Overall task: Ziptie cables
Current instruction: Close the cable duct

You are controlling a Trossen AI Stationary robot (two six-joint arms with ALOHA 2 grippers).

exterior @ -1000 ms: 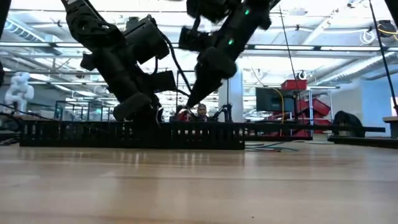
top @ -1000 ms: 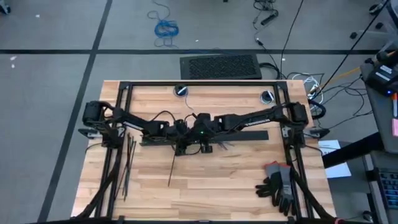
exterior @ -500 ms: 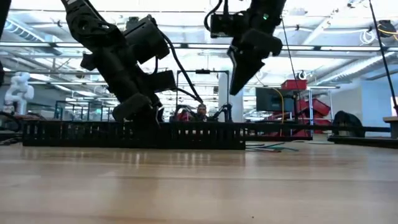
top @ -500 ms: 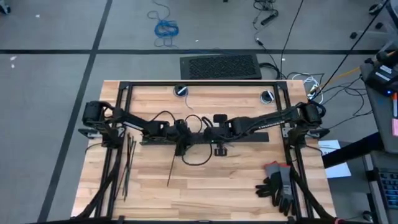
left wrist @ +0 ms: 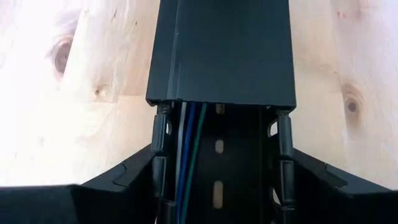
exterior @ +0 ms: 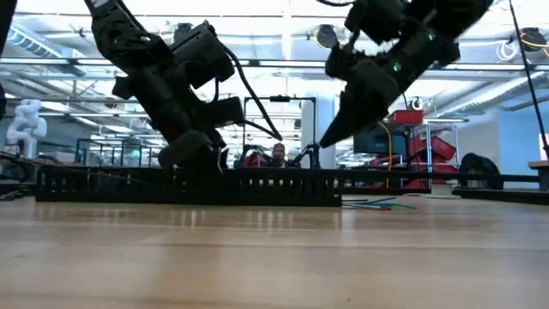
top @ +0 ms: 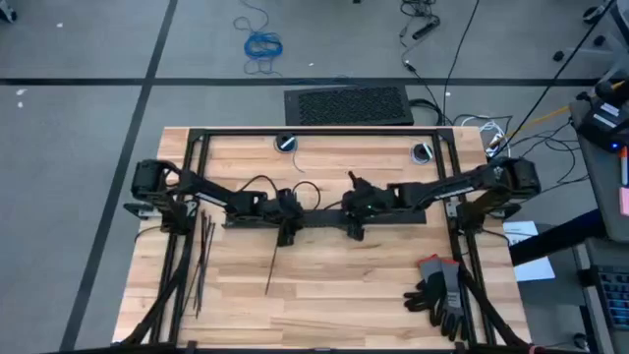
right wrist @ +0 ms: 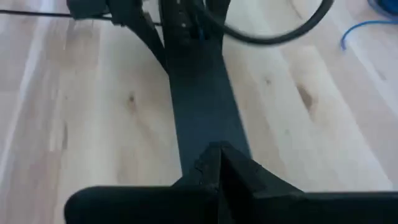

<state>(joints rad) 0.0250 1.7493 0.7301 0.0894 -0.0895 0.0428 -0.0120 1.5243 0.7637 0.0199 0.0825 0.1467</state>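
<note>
The cables [left wrist: 186, 146] — thin, limp, best pinched near the joined end — lie inside the slotted duct [left wrist: 221, 56] mid-desk; left tool [top: 287, 218] straddles it wide, right tool [top: 356, 209] closed at three o'clock.

Two dark arms reaching inward from opposite sides, left pincer [top: 287, 218] low with fingers spread apart, right pincer [top: 356, 208] angled downward near centre, its fingertips pressed together to a point

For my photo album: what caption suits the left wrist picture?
Blue, green and pale cables run inside a slotted black channel under its cover.
</note>
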